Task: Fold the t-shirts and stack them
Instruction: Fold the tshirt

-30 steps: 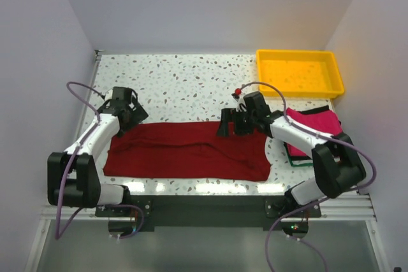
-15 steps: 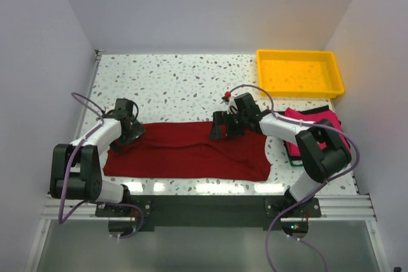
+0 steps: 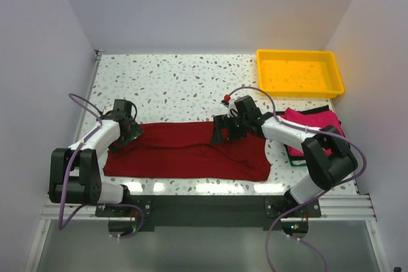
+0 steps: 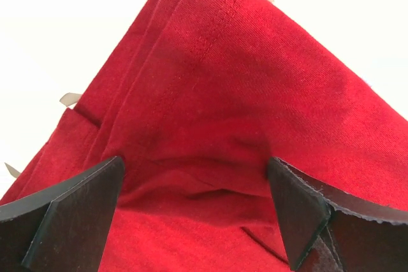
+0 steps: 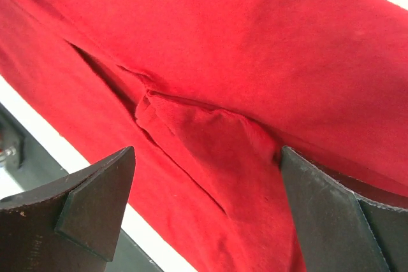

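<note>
The dark red t-shirt lies as a long folded strip across the near part of the table. My left gripper sits at its far left corner, jaws open, pressed onto the cloth, which bunches between the fingers. My right gripper is at the strip's far edge right of centre, jaws open over a raised wrinkle of the same red cloth. A pile of folded shirts, magenta-pink on top with black and green edges under it, lies at the right.
A yellow plastic tray stands at the far right corner. White walls close in the speckled table on three sides. The table's dark front rail runs just past the shirt's near edge.
The right gripper has shifted slightly left along the shirt's far edge. The left gripper has moved down and toward the near side onto the shirt's corner. The shirt lies the same.
</note>
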Robot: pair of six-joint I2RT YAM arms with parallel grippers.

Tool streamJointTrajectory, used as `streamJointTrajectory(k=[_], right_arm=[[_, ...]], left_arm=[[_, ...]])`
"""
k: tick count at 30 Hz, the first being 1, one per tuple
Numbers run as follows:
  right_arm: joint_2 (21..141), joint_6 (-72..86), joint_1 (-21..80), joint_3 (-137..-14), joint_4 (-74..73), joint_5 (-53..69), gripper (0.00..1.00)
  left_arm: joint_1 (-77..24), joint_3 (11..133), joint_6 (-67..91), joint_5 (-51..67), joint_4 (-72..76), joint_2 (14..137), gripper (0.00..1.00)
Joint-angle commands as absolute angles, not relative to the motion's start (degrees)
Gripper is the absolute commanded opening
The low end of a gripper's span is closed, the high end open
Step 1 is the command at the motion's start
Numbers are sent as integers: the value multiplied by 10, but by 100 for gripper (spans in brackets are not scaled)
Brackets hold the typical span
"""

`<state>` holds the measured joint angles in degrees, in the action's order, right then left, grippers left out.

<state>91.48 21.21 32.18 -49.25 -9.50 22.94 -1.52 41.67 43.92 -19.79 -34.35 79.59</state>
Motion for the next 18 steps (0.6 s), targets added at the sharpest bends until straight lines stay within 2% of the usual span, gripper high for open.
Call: streamJointTrajectory(k=[1, 4, 5, 12, 18], right_arm=[[879, 184, 323, -520, -123, 171, 98], [889, 181, 323, -527, -128, 171, 89], [897, 182, 323, -528, -128, 171, 82], [928, 181, 323, -543, -138, 121, 73], [941, 178, 323, -548, -135, 127, 51]], left_arm=[[-12, 428, 448, -219, -359, 770, 100], [-12, 428, 448, -219, -359, 764, 100], [-11, 427, 447, -219, -359, 765, 100], [-12, 426, 447, -221, -359, 764, 100], [-11, 426, 447, -223, -358, 764, 100]])
